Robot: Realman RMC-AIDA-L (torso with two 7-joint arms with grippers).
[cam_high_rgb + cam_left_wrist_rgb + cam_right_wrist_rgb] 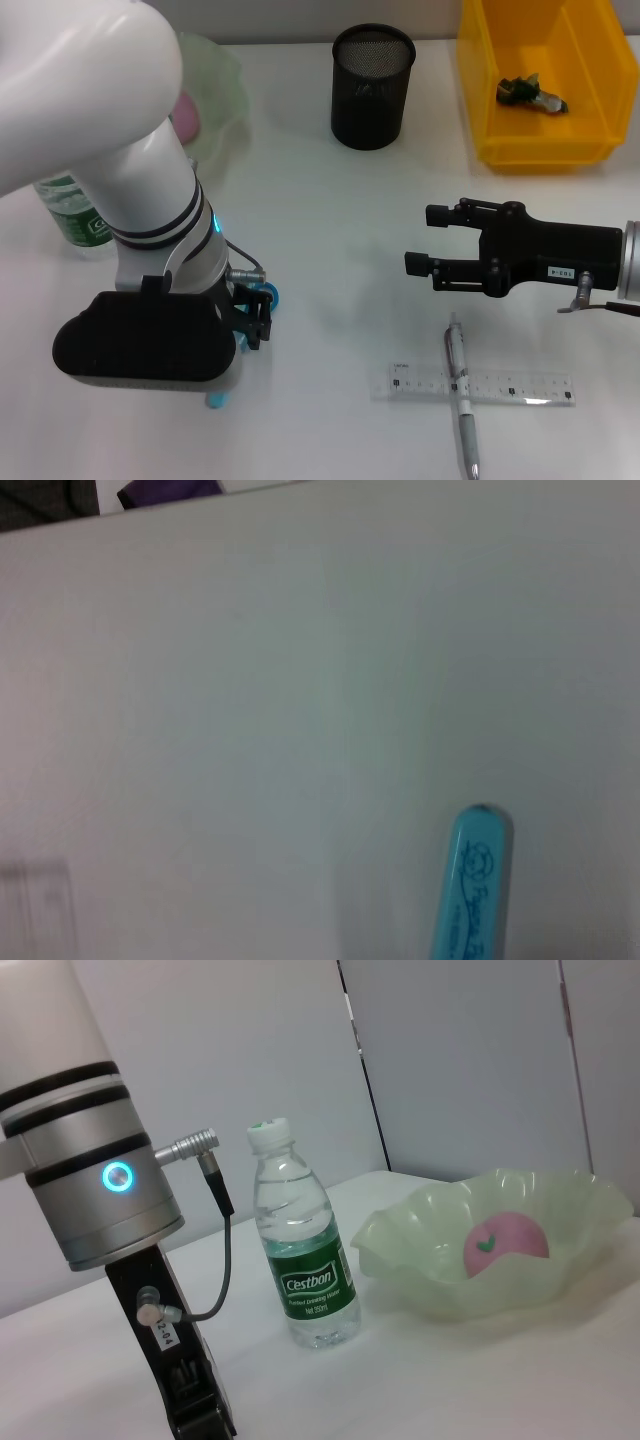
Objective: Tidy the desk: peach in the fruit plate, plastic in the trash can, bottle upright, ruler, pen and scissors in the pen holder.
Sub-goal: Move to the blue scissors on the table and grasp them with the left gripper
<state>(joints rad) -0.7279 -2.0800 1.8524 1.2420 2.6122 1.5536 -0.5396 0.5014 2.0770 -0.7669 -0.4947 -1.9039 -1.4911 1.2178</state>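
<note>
My left gripper (pixel 252 322) points down at the table's front left, right over the blue-handled scissors (pixel 268 295), whose teal end (pixel 478 880) shows in the left wrist view. My right gripper (pixel 424 240) hovers open and empty at mid right, above and behind the pen (pixel 461 400), which lies across the clear ruler (pixel 500 385). The black mesh pen holder (pixel 372 85) stands at the back centre. A green-labelled bottle (pixel 305 1260) stands upright at the left. The pink peach (pixel 505 1242) lies in the pale green fruit plate (pixel 420 1250). Crumpled plastic (pixel 530 95) sits in the yellow trash can (pixel 480 90).
My left arm's white body (pixel 110 150) hides much of the table's left side, including part of the bottle (pixel 70 212) and of the fruit plate (pixel 222 85). Bare white table lies between the two grippers.
</note>
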